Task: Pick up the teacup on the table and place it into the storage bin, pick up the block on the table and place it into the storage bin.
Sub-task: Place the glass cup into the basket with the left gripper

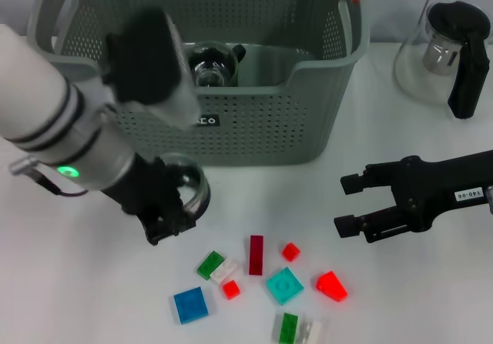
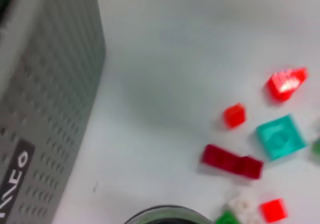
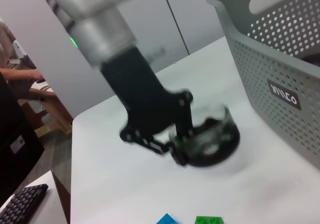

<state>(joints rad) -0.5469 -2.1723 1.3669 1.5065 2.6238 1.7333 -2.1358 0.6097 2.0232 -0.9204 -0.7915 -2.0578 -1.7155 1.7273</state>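
**Teacup gripped, bin still waiting for it**

Just in front of the storage bin point(image 1: 231, 121), your left gripper point(image 1: 173, 205) was low over the table point(image 1: 92, 290), its jaws pinching the rim of the clear glass teacup point(image 1: 189, 184). The right wrist view showed the same grip from the side, the cup point(image 3: 212, 141) low at the table surface beside the bin's labelled wall point(image 3: 280, 93); whether it had left the surface could not be told.

So you were at the first pickup, by my reading. A glass item already lay inside the bin point(image 1: 209, 65), but the held cup was not in, and no block looked moved: the dark red block point(image 1: 256, 254), the teal one point(image 1: 285, 285) and the blue one point(image 1: 190, 305) lay loose on the table.

Your right gripper point(image 1: 348, 203) hovered idle over the table to the right of the blocks, jaws spread and empty. A glass teapot point(image 1: 447, 55) stood beyond it.
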